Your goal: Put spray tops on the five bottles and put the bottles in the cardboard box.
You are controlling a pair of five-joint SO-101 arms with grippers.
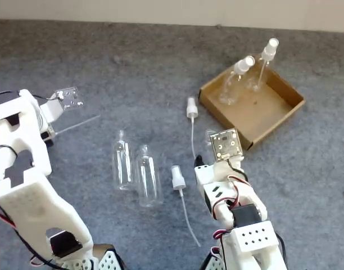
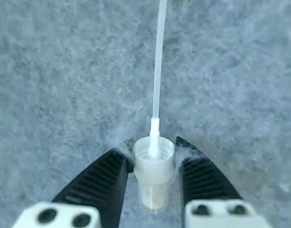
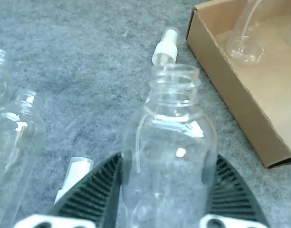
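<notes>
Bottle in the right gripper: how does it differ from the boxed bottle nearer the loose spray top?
1. The held bottle has a bare, open neck; the boxed bottle carries a white spray top.
2. The held bottle is clamped in the right gripper, outside the cardboard box; the boxed bottle stands free inside it.
Both are clear, with a similar rounded shape.

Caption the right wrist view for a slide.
Right gripper clamps an uncapped bottle; a loose spray top lies beyond it, beside the box.
</notes>
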